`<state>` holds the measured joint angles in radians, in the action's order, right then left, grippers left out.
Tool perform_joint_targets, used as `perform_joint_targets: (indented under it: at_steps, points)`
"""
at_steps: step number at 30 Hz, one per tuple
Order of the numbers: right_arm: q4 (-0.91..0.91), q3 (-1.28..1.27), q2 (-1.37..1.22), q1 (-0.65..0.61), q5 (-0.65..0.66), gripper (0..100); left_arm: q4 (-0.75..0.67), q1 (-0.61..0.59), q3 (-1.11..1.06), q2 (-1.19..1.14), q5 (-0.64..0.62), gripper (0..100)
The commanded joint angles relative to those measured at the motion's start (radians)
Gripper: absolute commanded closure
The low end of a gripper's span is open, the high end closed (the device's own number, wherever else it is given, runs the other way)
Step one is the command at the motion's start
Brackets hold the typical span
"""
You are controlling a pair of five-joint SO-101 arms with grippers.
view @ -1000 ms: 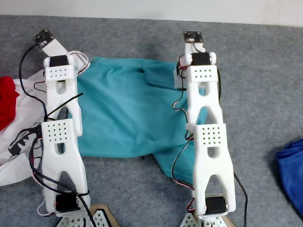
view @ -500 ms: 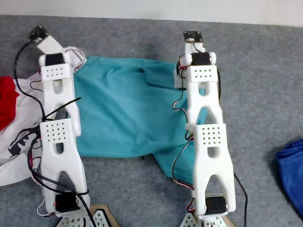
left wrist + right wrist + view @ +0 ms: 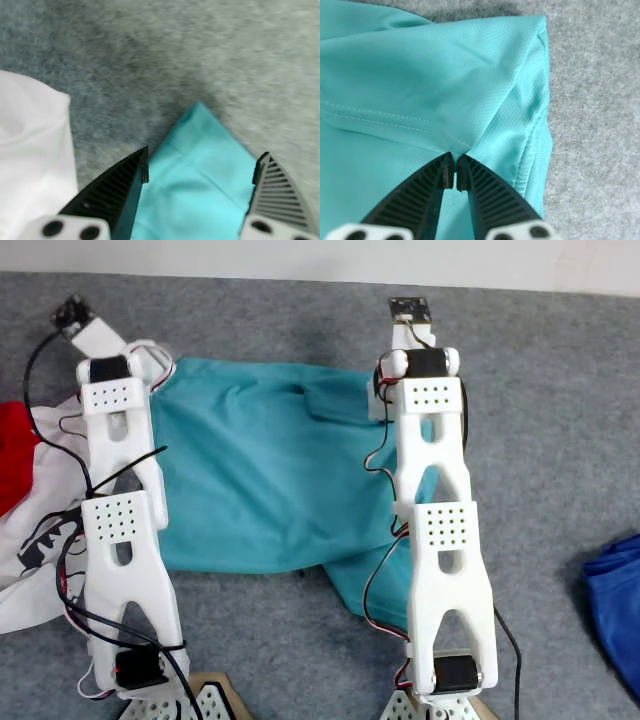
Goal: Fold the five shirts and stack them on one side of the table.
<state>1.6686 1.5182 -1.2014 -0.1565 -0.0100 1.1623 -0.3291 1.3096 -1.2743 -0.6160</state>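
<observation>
On the grey table (image 3: pixel 560 390), your teal shirt (image 3: pixel 260 480) lies spread between both arms, with a white shirt (image 3: pixel 45 465) beside the left one. Your left gripper (image 3: pixel 204 156) gapes wide over a teal corner, gripping nothing. Your right gripper (image 3: pixel 455 171) is pinched tight on a teal fold.

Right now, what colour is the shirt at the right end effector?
Teal. The shirt shows best in the right wrist view, pinched by the right end effector.
</observation>
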Motion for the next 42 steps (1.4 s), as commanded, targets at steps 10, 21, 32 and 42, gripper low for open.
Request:
perform_joint_targets:
  at_steps: [10,21,32,42]
  points:
    - [0.002,0.047,0.013,-0.002,-0.012,99.0,-0.094,-0.001,0.048,-0.065,-0.006,76]
    - [0.005,0.053,0.013,0.001,-0.012,99.0,-0.170,0.047,0.048,-0.064,0.120,99]
    - [0.087,0.225,0.061,0.012,-0.046,99.0,0.054,0.068,0.300,-0.008,0.114,99]
    - [0.097,0.156,0.255,0.038,-0.048,99.0,0.376,0.101,0.343,0.214,0.112,99]
